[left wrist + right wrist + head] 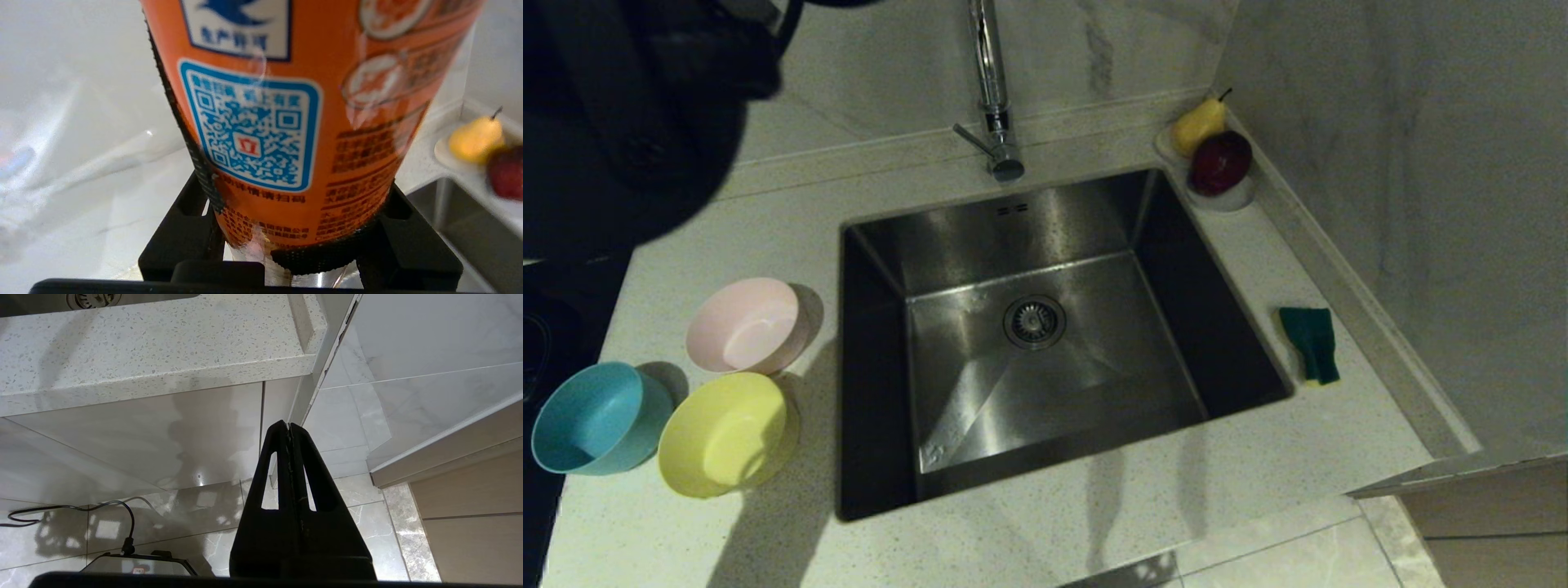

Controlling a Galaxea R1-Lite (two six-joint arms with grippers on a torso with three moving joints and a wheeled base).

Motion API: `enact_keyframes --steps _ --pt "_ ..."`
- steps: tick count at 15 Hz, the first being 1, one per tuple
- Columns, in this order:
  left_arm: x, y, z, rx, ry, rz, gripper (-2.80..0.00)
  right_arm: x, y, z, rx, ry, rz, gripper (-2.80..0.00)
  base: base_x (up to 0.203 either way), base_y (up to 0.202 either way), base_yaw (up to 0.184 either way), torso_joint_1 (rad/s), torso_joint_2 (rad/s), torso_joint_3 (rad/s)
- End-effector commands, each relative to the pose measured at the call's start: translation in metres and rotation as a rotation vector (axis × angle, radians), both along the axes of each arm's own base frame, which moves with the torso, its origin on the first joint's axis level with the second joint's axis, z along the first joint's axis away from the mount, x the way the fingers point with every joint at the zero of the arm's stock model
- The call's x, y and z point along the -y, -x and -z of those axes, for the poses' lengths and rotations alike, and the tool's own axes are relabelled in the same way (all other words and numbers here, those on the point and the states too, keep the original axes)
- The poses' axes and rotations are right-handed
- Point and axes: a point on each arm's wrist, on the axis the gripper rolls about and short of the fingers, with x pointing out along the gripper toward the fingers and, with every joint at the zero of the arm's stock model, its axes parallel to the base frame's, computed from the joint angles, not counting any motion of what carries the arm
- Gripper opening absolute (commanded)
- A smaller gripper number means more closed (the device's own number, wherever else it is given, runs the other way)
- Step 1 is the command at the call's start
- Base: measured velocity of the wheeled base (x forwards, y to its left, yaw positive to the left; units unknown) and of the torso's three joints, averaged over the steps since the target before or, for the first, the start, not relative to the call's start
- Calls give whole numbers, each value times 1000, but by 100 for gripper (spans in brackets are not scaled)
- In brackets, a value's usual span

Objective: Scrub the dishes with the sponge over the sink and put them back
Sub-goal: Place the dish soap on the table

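Three bowls stand on the counter left of the sink [947, 237]: a pale pink one [745, 325], a teal one [596, 418] and a yellow one [725, 433]. The green-and-yellow sponge [1311, 343] lies on the counter right of the sink. In the left wrist view my left gripper [294, 232] is shut on an orange-labelled clear bottle [286, 122], one finger on each side of it. In the head view my left arm [629, 122] is a dark mass at the upper left; the bottle does not show there. My right gripper [289, 426] hangs shut and empty out past the counter's front edge, higher than its top.
A chrome faucet [992, 90] stands behind the sink. A white dish [1232, 198] with a yellow pear [1199, 124] and a dark red fruit [1221, 162] sits in the back right corner. A marble wall runs along the right side.
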Motion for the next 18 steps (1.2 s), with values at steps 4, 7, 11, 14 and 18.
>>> enact_keyframes --steps 4,7,11,14,18 --pt "-74 29 -39 23 141 13 -280 0 0 0 -1 0 0 -280 0 0 0 0 0 0" --pt "-123 34 -52 49 215 -54 -280 0 0 0 -1 0 0 -280 0 0 0 0 0 0" --pt "-184 38 -49 74 252 -165 -280 0 0 0 -1 0 0 -280 0 0 0 0 0 0" --pt "-223 25 -36 109 377 -303 -280 0 0 0 -1 0 0 -280 0 0 0 0 0 0" --pt "-244 7 9 27 426 -408 -280 0 0 0 -1 0 0 -280 0 0 0 0 0 0"
